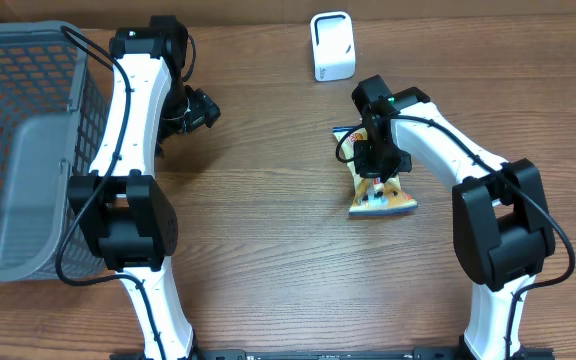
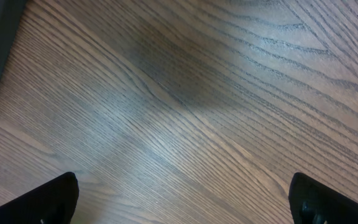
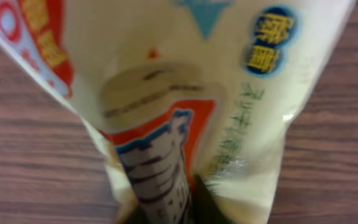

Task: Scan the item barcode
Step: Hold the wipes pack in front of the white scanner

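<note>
Overhead: one packet, one basket, one probable scanner.

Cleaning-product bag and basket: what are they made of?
Cleaning-product bag: likely thin plastic film, glossy and printed; it creases and catches the light. Basket: probably moulded plastic, matte grey, with a regular lattice of holes.

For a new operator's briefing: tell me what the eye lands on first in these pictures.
The right gripper pinching a yellow-and-red cleaning-product packet at centre-right of the table stands out first; the packet fills the right wrist view. Next come the white scanner at the far edge and the big grey basket on the left, beside the open, empty left gripper.
</note>
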`<action>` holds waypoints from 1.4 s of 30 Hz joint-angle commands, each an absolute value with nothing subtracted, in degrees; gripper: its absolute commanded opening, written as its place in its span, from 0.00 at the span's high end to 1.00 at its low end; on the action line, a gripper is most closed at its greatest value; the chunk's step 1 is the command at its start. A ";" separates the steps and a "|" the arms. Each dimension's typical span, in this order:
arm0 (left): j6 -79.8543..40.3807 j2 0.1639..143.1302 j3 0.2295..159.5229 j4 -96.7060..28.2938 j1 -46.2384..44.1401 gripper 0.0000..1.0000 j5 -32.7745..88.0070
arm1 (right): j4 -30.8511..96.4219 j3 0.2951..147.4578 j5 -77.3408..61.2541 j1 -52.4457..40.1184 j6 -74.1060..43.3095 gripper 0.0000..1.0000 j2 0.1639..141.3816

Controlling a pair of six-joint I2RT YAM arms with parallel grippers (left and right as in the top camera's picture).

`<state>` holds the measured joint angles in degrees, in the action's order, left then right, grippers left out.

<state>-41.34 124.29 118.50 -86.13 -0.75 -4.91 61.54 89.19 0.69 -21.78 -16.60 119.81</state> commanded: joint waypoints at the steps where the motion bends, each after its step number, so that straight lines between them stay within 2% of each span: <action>1: -40.25 122.69 119.35 -86.26 -1.17 0.00 -4.86 | 60.90 87.96 2.50 -21.89 -17.54 0.96 120.03; 6: -40.25 122.69 119.35 -86.26 -1.13 0.00 -4.86 | 63.02 91.70 2.52 -21.50 -18.15 0.96 120.03; 13: -40.27 122.69 119.35 -86.26 -1.15 0.00 -4.86 | 64.16 106.76 2.48 -20.86 -17.98 0.96 120.03; 19: -40.25 122.69 119.35 -86.28 -1.15 0.00 -4.86 | 57.78 118.83 2.44 -20.82 -17.96 0.96 120.03; 33: -40.25 122.69 119.35 -86.26 -1.15 0.00 -4.86 | 30.44 119.59 -0.05 -20.82 -14.92 0.96 128.01; 42: -40.25 122.69 119.35 -86.26 -1.15 0.00 -4.86 | 27.59 119.59 5.10 -20.82 -14.94 0.96 131.35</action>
<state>-41.36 124.29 118.50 -86.13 -0.75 -4.91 28.36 118.50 1.17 -21.04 -15.38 132.44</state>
